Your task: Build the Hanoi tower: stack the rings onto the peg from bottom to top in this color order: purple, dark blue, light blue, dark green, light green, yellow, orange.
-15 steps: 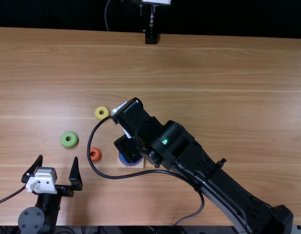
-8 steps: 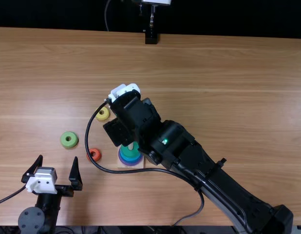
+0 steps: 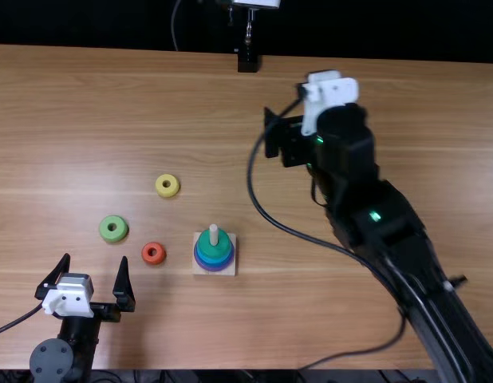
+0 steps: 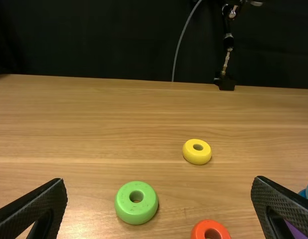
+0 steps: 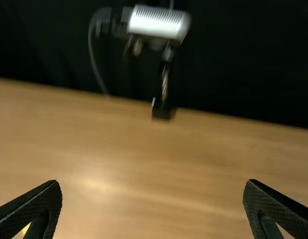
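Close by on the left, the left arm sits low, and its gripper [image 3: 96, 256] points straight out over the table [image 3: 350, 319]. Its two fingers are spread wide, holding nothing. The right arm [image 3: 390, 231] comes in from the near right corner and leans on a slant toward the middle. Just past the left gripper's inner finger lies the orange ring [image 3: 153, 254], flat on the wood. To its right is the square wooden base [image 3: 230, 270] with the peg [image 3: 214, 231] standing up in it. The purple ring [image 3: 205, 266] is at the bottom, with blue above it and the dark green ring [image 3: 214, 246] on top, and the tip of the peg pokes out. A bit farther off, to the left, is the light green ring [image 3: 113, 228]. Farther still is the yellow ring [image 3: 167, 185]. Past that, to the right, the right gripper [image 3: 285, 142] hangs over the table with its fingers wide apart and nothing in between. At the far edge is a small black stand foot [image 3: 248, 62], with dark cloth [image 4: 114, 45] behind.
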